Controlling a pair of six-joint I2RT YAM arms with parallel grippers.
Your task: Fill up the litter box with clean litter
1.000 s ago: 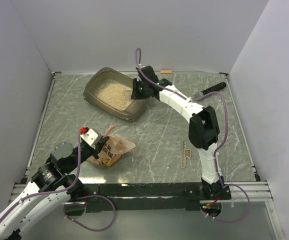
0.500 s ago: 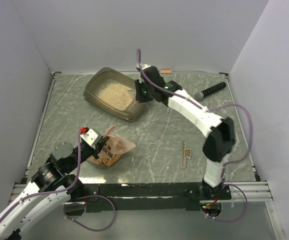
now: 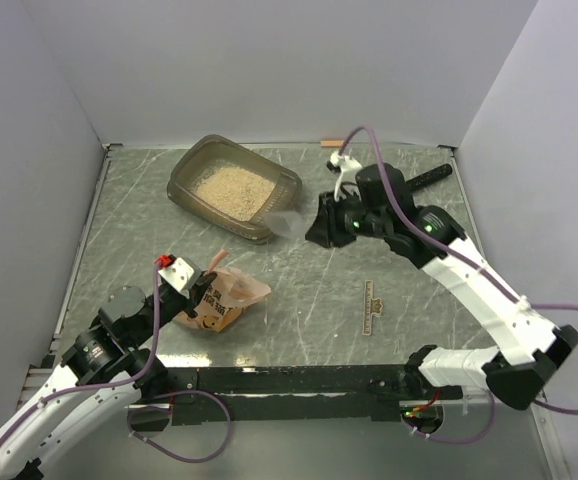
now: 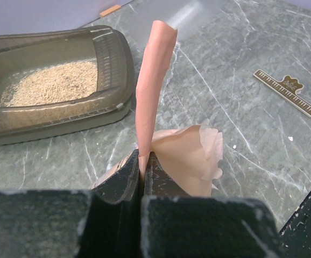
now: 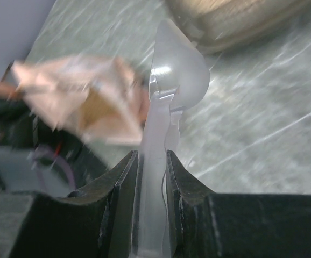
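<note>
The left gripper [image 4: 143, 161] has its jaws pressed almost together on a narrow strip of the orange-pink pouch [image 4: 183, 156]. The strip rises upright out of the fingers, and the rest of the crumpled pouch lies on the marbled green table [image 3: 309, 290] just ahead of them. In the overhead view this pouch [image 3: 231, 297] sits at the near left of the table, well apart from the litter box [image 3: 191, 163]. The right gripper [image 5: 151, 161] is partly closed, its two fingers [image 5: 122, 183] clamping the flat handle of a translucent plastic scoop [image 5: 179, 62] that juts forward with its rounded bowl at the far end. From above, the scoop [image 3: 287, 222] hangs just beside the near right corner of the box; whether it touches the rim cannot be told. The bowl looks clear, though the wrist view is blurred. The grey-brown litter box stands at the far left of the table, holding a patch of beige litter [image 3: 231, 187] spread over its floor. A small wooden ruler [image 3: 374, 307] lies flat on the table near the right arm, and a black stick [image 3: 427, 178] rests behind that arm, near the back edge.
</note>
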